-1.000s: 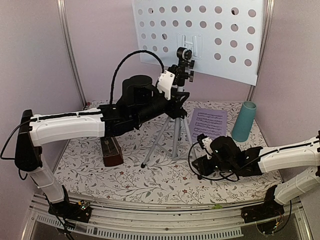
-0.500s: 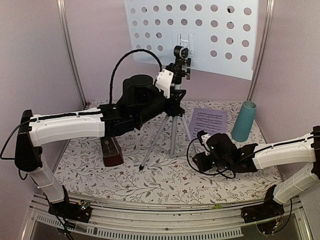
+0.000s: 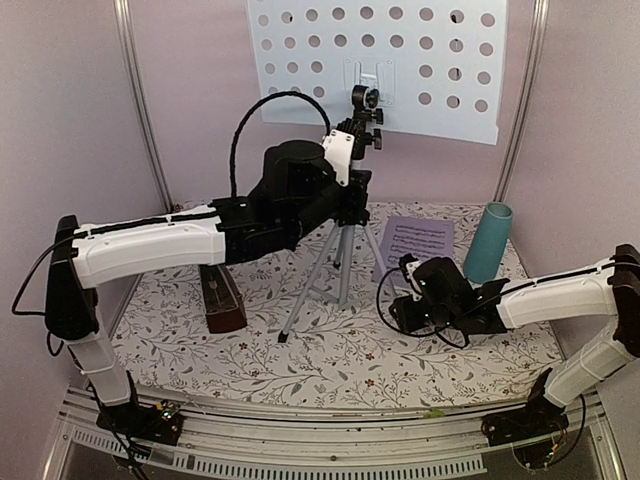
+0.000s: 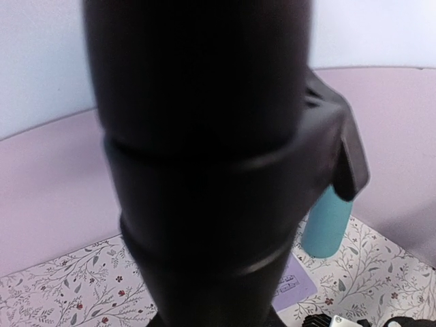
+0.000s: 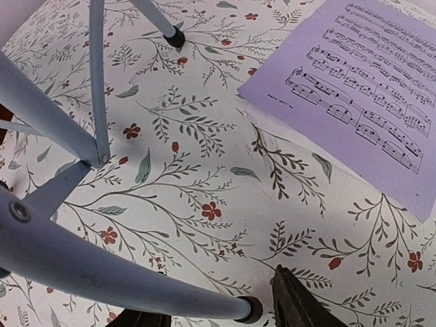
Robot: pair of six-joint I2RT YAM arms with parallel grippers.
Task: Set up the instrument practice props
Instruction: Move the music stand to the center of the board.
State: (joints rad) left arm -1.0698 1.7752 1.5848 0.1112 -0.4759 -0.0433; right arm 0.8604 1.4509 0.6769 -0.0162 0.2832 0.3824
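Reading the desk [image 3: 330, 365] like a clock, 12 pointing away from the arms and the tripod at the centre. I'd say the job is somewhere in the early-middle: the stand is being sorted and the rest isn't.

Nearest in, around 4 o'clock, the right jaws sit low over the floral cloth, spread apart with one rubber foot [image 5: 249, 310] of the music stand [image 3: 310, 285] between them. The gap is way wider than the leg, so they're released, straddling it rather than pinching it. My guess is they're there to steady or nudge that leg.

At 9 o'clock the metronome [image 3: 222, 303] stands upright on the desk, half hidden behind the left arm [image 3: 150, 245]. It looks parked, though it may want moving closer.

Dead centre, the left jaws are clenched on the stand's post just above where the legs meet. The legs are splayed, but I can't tell if every foot is planted. The perforated panel [image 3: 410, 57] is up top with no pages showing on it.

At 2 o'clock the sheet music [image 3: 415, 243] lies flat on the desk. Getting it onto the panel looks like the big step left.

Containers: just the teal cup [image 3: 487, 245], standing right beside the sheet. I can't see inside it.
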